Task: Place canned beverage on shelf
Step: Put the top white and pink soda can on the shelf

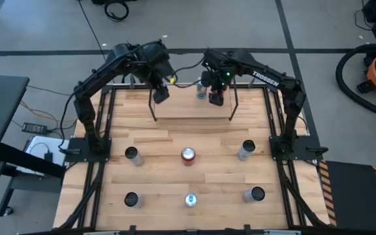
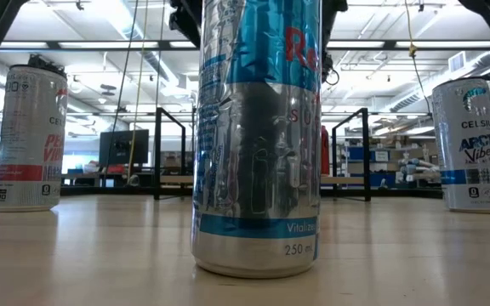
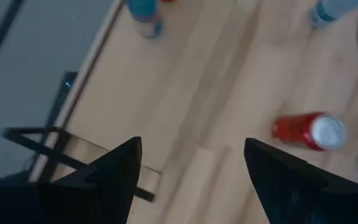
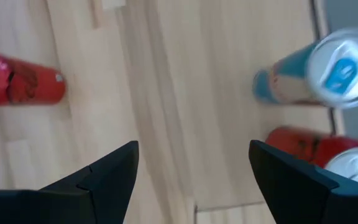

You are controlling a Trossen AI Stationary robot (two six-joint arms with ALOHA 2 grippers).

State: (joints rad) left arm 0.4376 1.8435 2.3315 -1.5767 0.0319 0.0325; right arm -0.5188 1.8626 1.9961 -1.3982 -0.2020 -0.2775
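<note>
Right up against the low camera is a slim silver-and-blue energy drink can (image 2: 257, 136), standing upright on the butcher-block tabletop (image 1: 168, 176) at the near edge.

Both grippers are up at the far end by the shelf (image 1: 192, 108). The right gripper (image 4: 194, 171) hangs over the shelf's right end with its fingers spread wide and nothing between them; just past them its wrist view shows a blue can (image 4: 316, 71) and a red can (image 4: 319, 152) standing close together. The left gripper (image 3: 191, 171) is over the shelf's left end, fingers parted and empty too.

My read: one placement looks done, with two cans already at the back edge of the shelf board and both arms between picks. The next move calls for pulling an arm back toward the six cans spread over the tabletop. The red can (image 1: 188, 155) in the middle looks like the easiest reach.

Materials: smooth, shiny aluminium cylinders, probably slippery, so a square mid-body grip. Shelf is pale wood between thin black wire frames, which an arm could clip.
</note>
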